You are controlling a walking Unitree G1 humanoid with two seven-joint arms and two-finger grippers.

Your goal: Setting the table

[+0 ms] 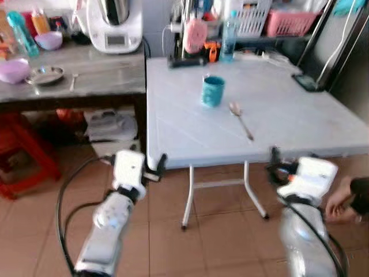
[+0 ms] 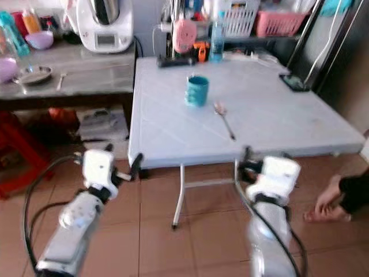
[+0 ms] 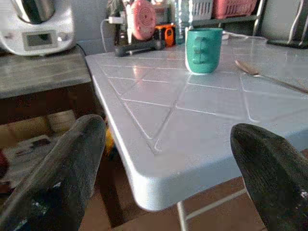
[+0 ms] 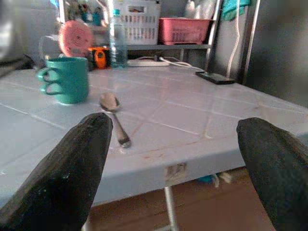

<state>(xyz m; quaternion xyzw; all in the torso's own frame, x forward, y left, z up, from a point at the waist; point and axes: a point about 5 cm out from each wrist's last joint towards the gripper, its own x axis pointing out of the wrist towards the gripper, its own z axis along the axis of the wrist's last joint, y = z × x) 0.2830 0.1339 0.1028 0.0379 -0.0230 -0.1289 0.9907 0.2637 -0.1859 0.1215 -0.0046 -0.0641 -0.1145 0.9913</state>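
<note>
A teal mug [image 1: 213, 90] stands upright on the light blue folding table [image 1: 288, 124], toward the back. A metal spoon [image 1: 240, 119] lies just in front of it, bowl toward the mug. My left gripper [image 1: 160, 167] is open, held low in front of the table's front left corner [image 3: 159, 185]. My right gripper [image 1: 275, 163] is open too, just in front of the table's front edge, right of the middle. Through the right wrist view I see the spoon by the tip of the left finger and the mug to the left of it.
A grey side counter [image 1: 104, 75] to the left holds a white appliance [image 1: 114, 23], bowls, a metal dish [image 1: 46, 75] and bottles. A water bottle [image 1: 229, 36], baskets and a phone [image 1: 307, 82] are at the table's back. A person's hand [image 1: 340, 202] is low right. Red stool [image 1: 20, 156] at left.
</note>
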